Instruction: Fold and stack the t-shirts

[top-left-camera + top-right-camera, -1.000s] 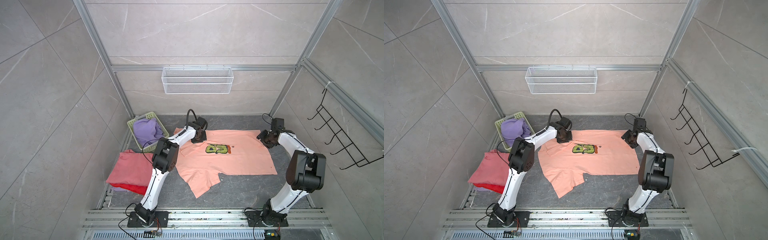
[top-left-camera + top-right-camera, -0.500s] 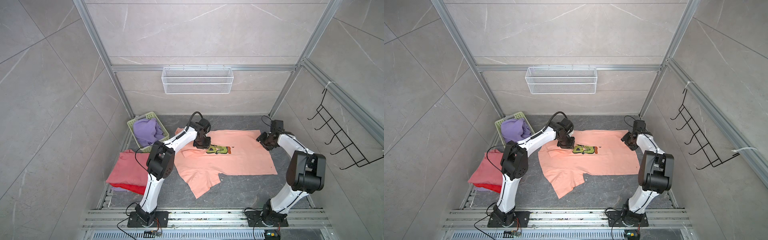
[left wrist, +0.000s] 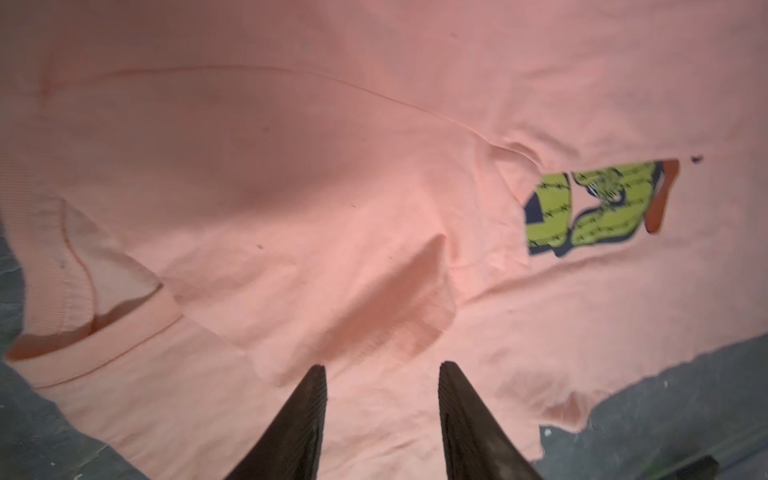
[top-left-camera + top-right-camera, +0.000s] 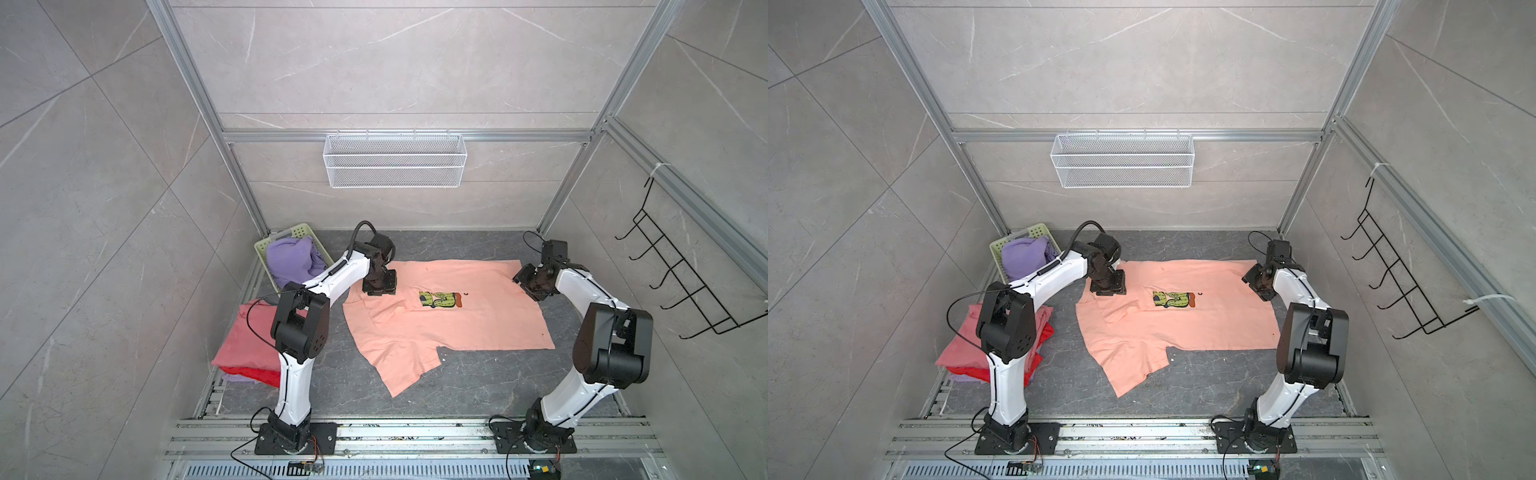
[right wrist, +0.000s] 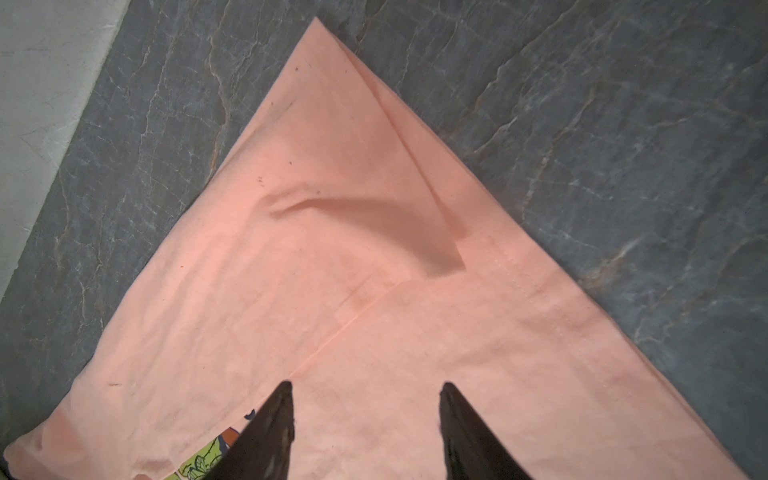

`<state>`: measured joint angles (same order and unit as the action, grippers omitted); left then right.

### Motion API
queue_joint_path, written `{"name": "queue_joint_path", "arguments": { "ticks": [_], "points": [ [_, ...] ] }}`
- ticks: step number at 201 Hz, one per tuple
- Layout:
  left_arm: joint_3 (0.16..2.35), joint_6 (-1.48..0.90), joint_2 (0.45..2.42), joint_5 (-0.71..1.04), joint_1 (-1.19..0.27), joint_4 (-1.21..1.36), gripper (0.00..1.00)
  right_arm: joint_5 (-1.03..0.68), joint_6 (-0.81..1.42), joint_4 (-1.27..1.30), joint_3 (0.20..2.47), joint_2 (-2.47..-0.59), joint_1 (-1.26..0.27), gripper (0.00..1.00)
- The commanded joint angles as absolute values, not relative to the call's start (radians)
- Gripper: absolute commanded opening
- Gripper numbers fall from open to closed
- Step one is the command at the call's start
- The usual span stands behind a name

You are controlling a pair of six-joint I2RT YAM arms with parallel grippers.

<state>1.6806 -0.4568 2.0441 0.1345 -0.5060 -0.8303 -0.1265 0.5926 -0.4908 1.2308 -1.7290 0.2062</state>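
Tees are in three places. The peach tee (image 4: 453, 328) lies spread on the dark table (image 4: 478, 386), in the middle between the two arms. It is partly folded: a flap covers the left end of the print (image 4: 440, 300), and one part sticks out toward the front edge. A lavender tee (image 4: 291, 264) sits crumpled in the green basket (image 4: 286, 232) at the back left corner. At the left side of the table is a stack (image 4: 249, 340) of folded tees: rose on top, red under it, and a little lavender at the bottom.

The left gripper (image 3: 381, 365) points down over the left part of the peach tee, beside the flap. In the left wrist view its fingers (image 3: 299, 424) stand apart with nothing between them, and only cloth lies below. A small raised wrinkle is just ahead of the tips.

The right gripper (image 5: 366, 383) is over the back right corner of the same tee. Its fingers (image 5: 270, 432) are also spread and hold nothing. The tips are clear of the cloth. That corner has a broad flap turned over, reaching to the print.

A white wire shelf (image 4: 395, 162) hangs on the back wall, and a black rack (image 4: 683, 259) on the right wall.
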Motion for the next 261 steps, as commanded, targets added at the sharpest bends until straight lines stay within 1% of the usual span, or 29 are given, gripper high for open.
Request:
{"name": "queue_joint_path", "arguments": {
  "ticks": [1, 27, 54, 120, 157, 200, 207, 232, 247, 261],
  "points": [
    [1.606, -0.565, 2.004, 0.064, -0.5, -0.746, 0.49, -0.164, 0.632, -0.465, 1.201, -1.704, 0.207, 0.57],
    [1.527, -0.628, 1.999, 0.068, -0.486, -0.655, 0.51, -0.177, 0.652, -0.437, 1.184, -1.728, 0.2, 0.57],
    [1.515, -0.664, 2.024, 0.063, -0.48, -0.624, 0.51, -0.175, 0.665, -0.416, 1.187, -1.777, 0.195, 0.57],
    [1.519, -0.721, 2.114, 0.045, -0.425, -0.584, 0.51, -0.13, 0.706, -0.39, 1.293, -2.001, 0.194, 0.56],
    [1.6, -0.694, 2.196, 0.031, -0.381, -0.601, 0.51, -0.116, 0.695, -0.434, 1.479, -2.154, 0.194, 0.56],
    [1.829, -0.63, 2.322, 0.034, -0.305, -0.658, 0.51, -0.151, 0.701, -0.472, 1.719, -2.299, 0.193, 0.56],
    [1.869, -0.618, 2.366, 0.029, -0.299, -0.668, 0.51, -0.156, 0.701, -0.48, 1.756, -2.316, 0.193, 0.56],
    [1.954, -0.569, 2.364, 0.011, -0.293, -0.694, 0.51, -0.173, 0.695, -0.51, 1.831, -2.324, 0.193, 0.55],
    [1.932, -0.576, 2.339, -0.008, -0.293, -0.69, 0.52, -0.174, 0.682, -0.503, 1.814, -2.282, 0.193, 0.55],
    [1.879, -0.585, 2.27, -0.027, -0.29, -0.686, 0.53, -0.176, 0.658, -0.496, 1.779, -2.227, 0.193, 0.55]
  ]
}}
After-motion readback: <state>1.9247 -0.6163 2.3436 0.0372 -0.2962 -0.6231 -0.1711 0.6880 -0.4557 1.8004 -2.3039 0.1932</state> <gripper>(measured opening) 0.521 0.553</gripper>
